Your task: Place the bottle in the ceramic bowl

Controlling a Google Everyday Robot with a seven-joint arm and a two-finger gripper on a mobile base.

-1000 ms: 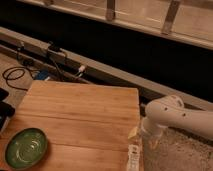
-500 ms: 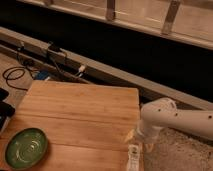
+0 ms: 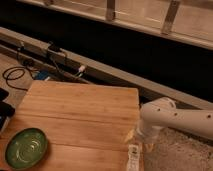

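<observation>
The gripper [image 3: 140, 142] hung at the wooden table's [image 3: 80, 111] near right edge with its jaws spread wide and nothing clearly held between them. The bottle [image 3: 133, 159] lay just below it on that edge; whether they touched could not be told. The ceramic bowl [image 3: 25, 148] sat well apart, at the table's near left corner.
</observation>
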